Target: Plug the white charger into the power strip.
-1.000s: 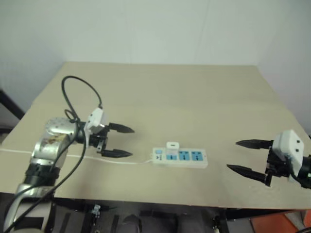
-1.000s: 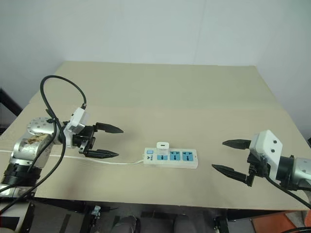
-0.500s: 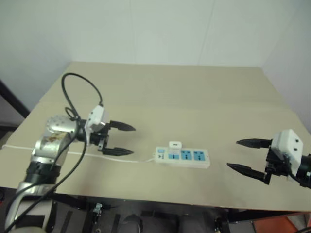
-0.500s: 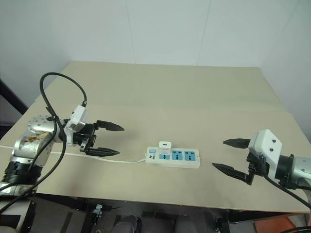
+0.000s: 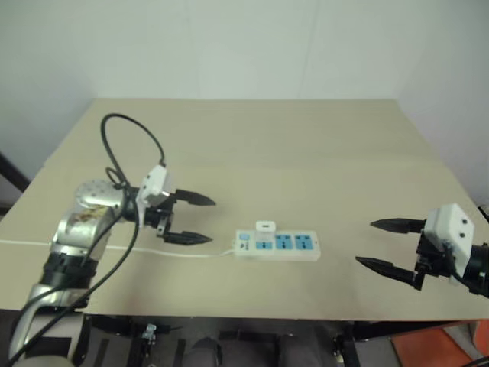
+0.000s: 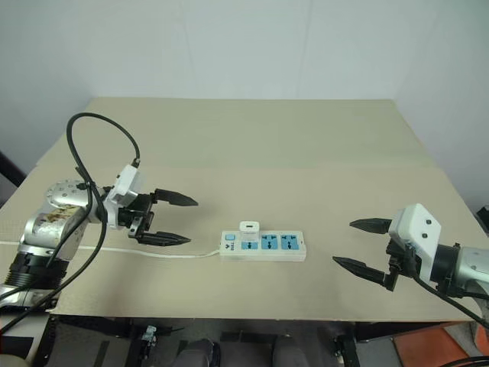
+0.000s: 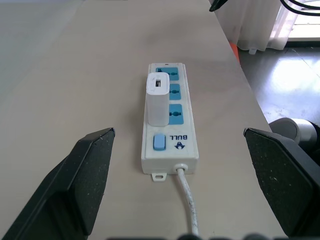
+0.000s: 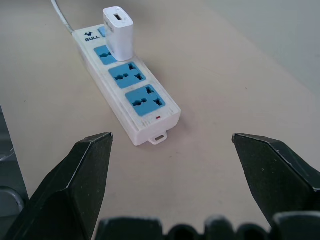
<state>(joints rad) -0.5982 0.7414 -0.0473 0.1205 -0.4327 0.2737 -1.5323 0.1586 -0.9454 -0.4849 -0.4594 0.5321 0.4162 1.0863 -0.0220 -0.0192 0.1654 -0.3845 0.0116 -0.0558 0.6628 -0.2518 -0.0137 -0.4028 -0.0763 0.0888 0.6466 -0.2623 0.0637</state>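
Note:
The power strip (image 5: 278,245) lies near the table's front edge, a long white bar with blue sockets and a blue switch (image 7: 158,142) at its left end. The white charger (image 7: 157,98) stands upright in the socket nearest that switch, also seen in the right wrist view as a white charger (image 8: 119,32). My left gripper (image 5: 200,219) hangs open a short way left of the strip, pointing at it, nothing between its fingers. My right gripper (image 5: 382,245) is open to the right of the strip, apart from it and empty.
The strip's thin white cord (image 5: 114,246) runs left along the tan table (image 5: 306,160) to its left edge. A black cable (image 5: 126,145) loops above my left arm. A pale wall rises behind the table, and its front edge is just below the strip.
The whole picture has shifted a little with the camera. Both grippers stay open and in place, and the charger stays in the strip.

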